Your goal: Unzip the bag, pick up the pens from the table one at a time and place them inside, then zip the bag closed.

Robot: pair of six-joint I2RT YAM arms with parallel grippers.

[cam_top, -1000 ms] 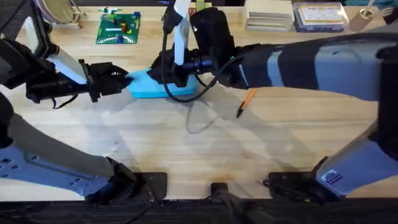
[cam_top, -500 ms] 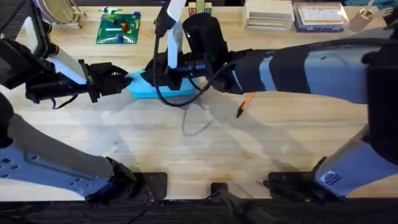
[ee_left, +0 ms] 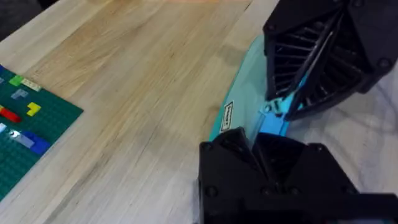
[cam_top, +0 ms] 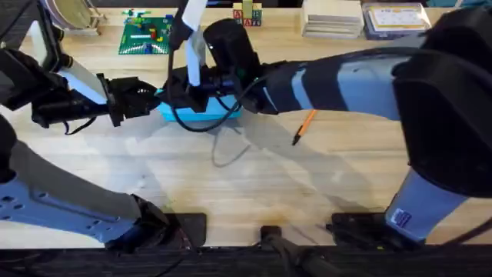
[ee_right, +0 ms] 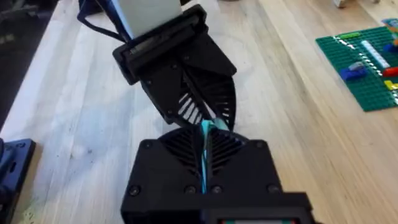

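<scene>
In the overhead view we see the bag (cam_top: 196,114), a small light-blue pouch, lying on the pale wooden surface (cam_top: 254,192) in the upper middle of the frame, with both arms meeting over it. Our left pincer (cam_top: 152,101) comes in from the left of the frame and has its black fingers closed on the bag's left end. In the left wrist view the same pincer (ee_left: 264,146) is pinched tight on the blue fabric of the bag (ee_left: 249,93), near a small white label on its edge. Our right arm stretches across from the right of the frame, and the right pincer (cam_top: 192,96) sits on top of the bag, just beside the left one. In the right wrist view the right pincer (ee_right: 203,149) has its fingers pressed together on a thin strip of light-blue material, the bag (ee_right: 204,134), while the left pincer (ee_right: 189,102) faces it, almost touching. A pen (cam_top: 304,125), orange with a dark tip, lies on the surface to the right of the bag, under the right arm, tilted and apart from the pouch. A green brick baseplate (cam_top: 146,33) sits at the upper left of the frame, well apart from the bag, and it shows too in the left wrist view (ee_left: 25,137) and the right wrist view (ee_right: 367,62).
</scene>
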